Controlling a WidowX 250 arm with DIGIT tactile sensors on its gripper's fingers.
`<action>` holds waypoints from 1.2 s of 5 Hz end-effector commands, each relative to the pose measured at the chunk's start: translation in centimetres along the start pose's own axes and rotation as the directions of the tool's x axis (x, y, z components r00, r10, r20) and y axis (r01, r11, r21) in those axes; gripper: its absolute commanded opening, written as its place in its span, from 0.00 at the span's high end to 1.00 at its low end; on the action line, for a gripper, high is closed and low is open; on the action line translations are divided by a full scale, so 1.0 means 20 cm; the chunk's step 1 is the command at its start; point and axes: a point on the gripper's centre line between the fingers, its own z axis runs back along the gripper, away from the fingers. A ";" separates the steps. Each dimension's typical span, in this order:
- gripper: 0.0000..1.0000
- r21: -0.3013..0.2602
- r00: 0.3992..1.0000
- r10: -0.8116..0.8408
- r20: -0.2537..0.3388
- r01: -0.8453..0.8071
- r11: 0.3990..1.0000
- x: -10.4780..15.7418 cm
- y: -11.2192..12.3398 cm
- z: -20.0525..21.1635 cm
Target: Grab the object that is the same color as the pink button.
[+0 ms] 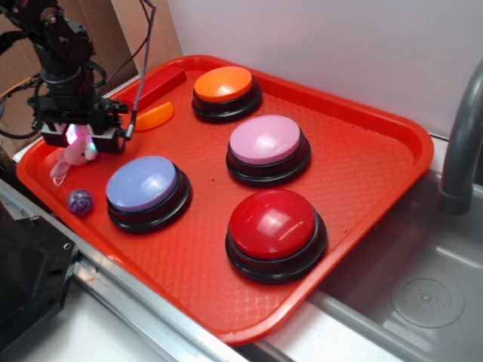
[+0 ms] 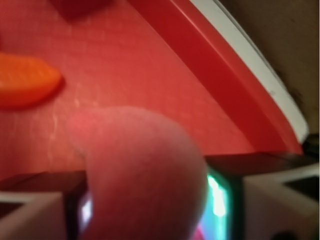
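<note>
The pink plush toy (image 1: 72,157) hangs at the left corner of the red tray (image 1: 377,162), between the fingers of my gripper (image 1: 78,140), which is shut on it. In the wrist view the pink plush toy (image 2: 145,175) fills the gap between the two pads as a blurred pink mass, with glowing pads on either side. The pink button (image 1: 266,145) with its pale pink dome stands near the tray's middle, well to the right of the gripper.
An orange button (image 1: 224,89) sits at the back, a light blue button (image 1: 144,188) in front of the gripper, a red button (image 1: 273,230) at front right. An orange slice piece (image 1: 155,115) (image 2: 25,80) and a purple ball (image 1: 80,200) lie nearby. A sink (image 1: 423,294) lies right.
</note>
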 end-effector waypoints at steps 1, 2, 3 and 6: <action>1.00 -0.023 0.969 -0.240 0.053 0.241 0.970 0.07 -0.11 0.41; 1.00 -0.112 0.920 -0.389 0.053 0.392 0.913 0.04 -0.21 0.63; 1.00 -0.186 0.900 -0.419 0.119 0.435 0.881 0.00 -0.30 0.89; 1.00 -0.285 0.928 -0.353 0.118 0.372 0.883 0.00 -0.40 0.96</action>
